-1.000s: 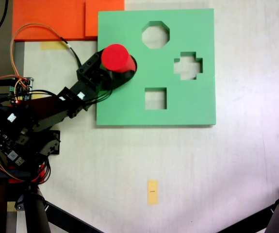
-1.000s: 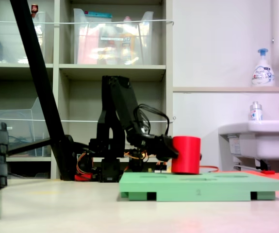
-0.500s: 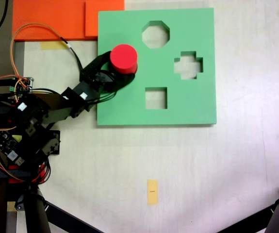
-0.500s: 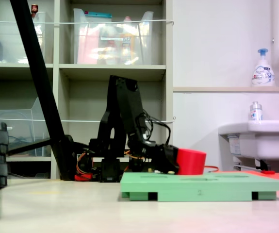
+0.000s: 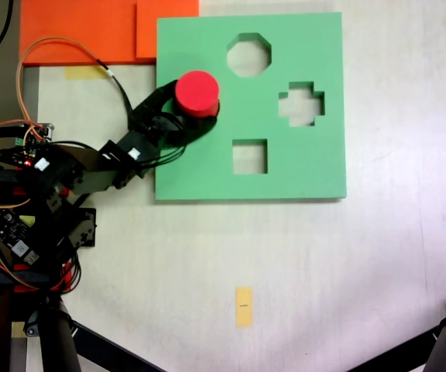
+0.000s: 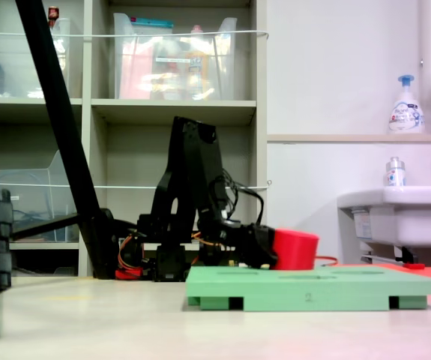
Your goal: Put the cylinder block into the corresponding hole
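Though held at full height a second ago, now shows the cylinder block point(image 5: 198, 93) sunk partway into the green foam board point(image 5: 285, 167), with only its upper part proud of the surface in the second exterior view. Suggests seating in the corresponding hole, hidden beneath it; leaves release and withdrawal to do. Keeps the gripper point(image 5: 188, 112) jaws close on either side of the block; cannot tell whether clamped or slackened. Counts one red cylinder, one board, one arm and three empty cut-outs: octagon point(image 5: 248, 55), cross point(image 5: 301, 104), square point(image 5: 249, 156).
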`<state>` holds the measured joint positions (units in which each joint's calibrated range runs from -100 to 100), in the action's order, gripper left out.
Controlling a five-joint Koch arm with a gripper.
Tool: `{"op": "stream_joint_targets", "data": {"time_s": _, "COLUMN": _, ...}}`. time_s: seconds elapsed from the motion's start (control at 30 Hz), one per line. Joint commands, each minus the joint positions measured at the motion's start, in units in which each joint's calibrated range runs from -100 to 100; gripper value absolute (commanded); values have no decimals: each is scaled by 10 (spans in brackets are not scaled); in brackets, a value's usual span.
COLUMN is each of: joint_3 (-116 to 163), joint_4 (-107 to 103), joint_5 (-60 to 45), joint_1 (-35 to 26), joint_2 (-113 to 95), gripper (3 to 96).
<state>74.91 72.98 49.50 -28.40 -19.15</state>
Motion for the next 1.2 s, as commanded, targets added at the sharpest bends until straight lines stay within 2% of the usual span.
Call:
{"op": "stream_joint_targets", "data": {"time_s": 0.03, "joint_3": 8, "joint_4": 38, "joint_5": 2, "joint_1": -1, "joint_2": -40, "gripper": 599}}
{"op": "stream_joint_targets", "data": {"time_s": 0.13, "joint_3": 24, "joint_4": 38, "joint_5": 2, "joint_1": -3, "joint_2": -51, "gripper": 793}}
{"op": "stream_joint_targets", "data": {"time_s": 0.23, "joint_3": 47, "joint_4": 37, "joint_5": 1, "joint_1": -3, "joint_2": -89, "gripper": 897}}
{"op": "stream_joint_targets", "data": {"time_s": 0.3, "joint_3": 78, "joint_4": 34, "joint_5": 0, "joint_1": -2, "joint_2": -165, "gripper": 928}}
{"op": "stream_joint_targets", "data": {"time_s": 0.4, "joint_3": 113, "joint_4": 4, "joint_5": 0, "joint_1": 5, "joint_2": -348, "gripper": 928}}
{"op": "stream_joint_targets", "data": {"time_s": 0.53, "joint_3": 76, "joint_4": -267, "joint_5": -17, "joint_1": 27, "joint_2": -700, "gripper": 927}}
{"op": "stream_joint_targets", "data": {"time_s": 0.57, "joint_3": 45, "joint_4": -337, "joint_5": -18, "joint_1": 33, "joint_2": -765, "gripper": 913}}
{"op": "stream_joint_targets", "data": {"time_s": 0.7, "joint_3": -56, "joint_4": -457, "joint_5": -85, "joint_1": 85, "joint_2": -808, "gripper": 575}}
{"op": "stream_joint_targets", "data": {"time_s": 0.77, "joint_3": -123, "joint_4": -497, "joint_5": -126, "joint_1": 120, "joint_2": -808, "gripper": 462}}
{"op": "stream_joint_targets", "data": {"time_s": 0.87, "joint_3": -170, "joint_4": -496, "joint_5": -273, "joint_1": 177, "joint_2": -808, "gripper": 448}}
{"op": "stream_joint_targets", "data": {"time_s": 0.97, "joint_3": -197, "joint_4": -494, "joint_5": -387, "joint_1": 201, "joint_2": -808, "gripper": 453}}
{"op": "stream_joint_targets", "data": {"time_s": 1.07, "joint_3": -174, "joint_4": -497, "joint_5": -425, "joint_1": 246, "joint_2": -764, "gripper": 457}}
{"op": "stream_joint_targets", "data": {"time_s": 1.2, "joint_3": -5, "joint_4": -495, "joint_5": -472, "joint_1": 265, "joint_2": -753, "gripper": 457}}
